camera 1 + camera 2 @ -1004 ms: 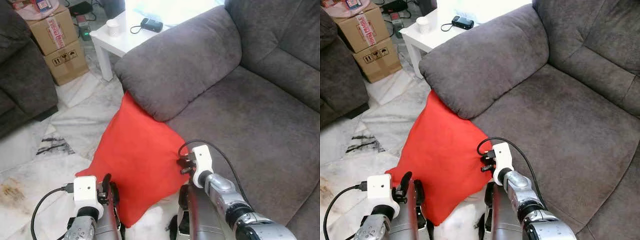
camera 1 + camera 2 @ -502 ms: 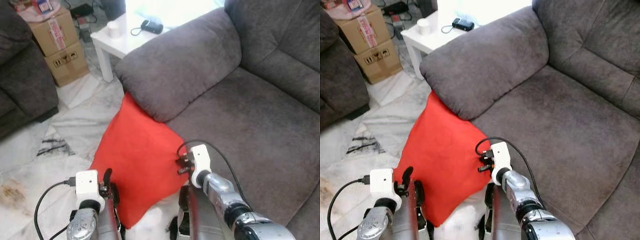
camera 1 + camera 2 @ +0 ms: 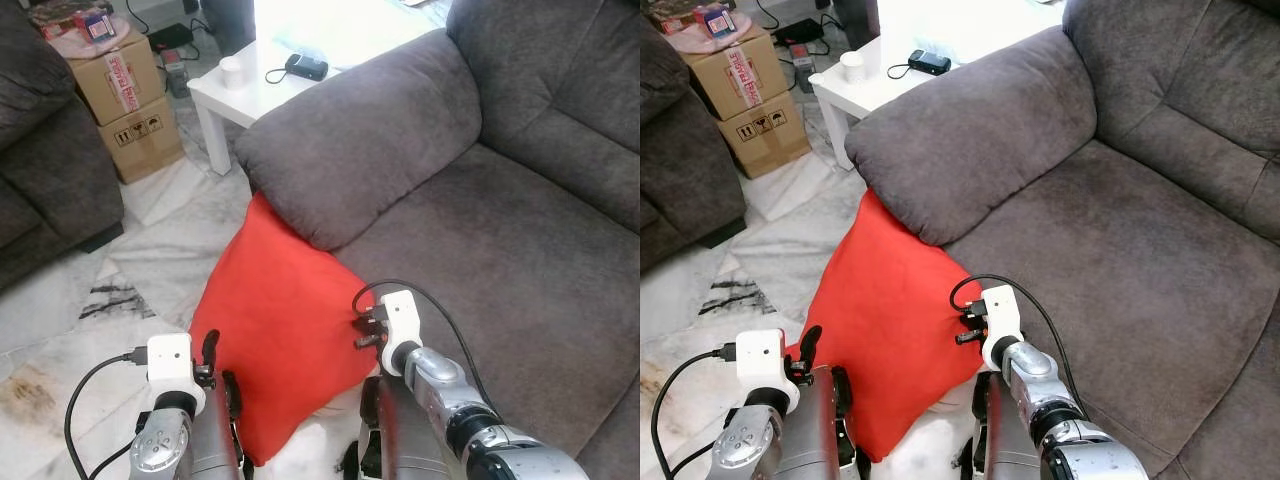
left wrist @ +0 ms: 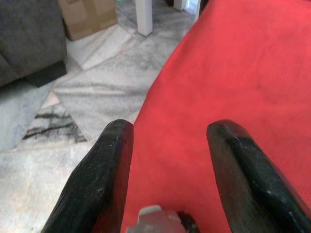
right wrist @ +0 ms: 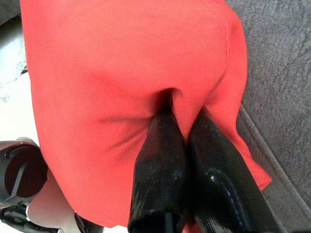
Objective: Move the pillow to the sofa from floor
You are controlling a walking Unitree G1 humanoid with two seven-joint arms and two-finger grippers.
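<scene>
Grey plush sofa (image 3: pixel 520 230); right hand (image 5: pixel 182 114) pinching smooth red pillow (image 3: pixel 275 330).

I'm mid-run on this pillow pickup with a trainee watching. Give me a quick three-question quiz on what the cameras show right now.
1. True or false: the right gripper has its black fingers pinched into the red fabric pillow.
2. Multiple choice: the pillow's upper corner is tucked under A) the grey sofa's padded armrest, B) the white side table, C) the cardboard boxes.
3. Fill in: the left gripper has its fingers ____, straddling the pillow's edge above the marble floor.

Key: 1 true; 2 A; 3 open.
</scene>
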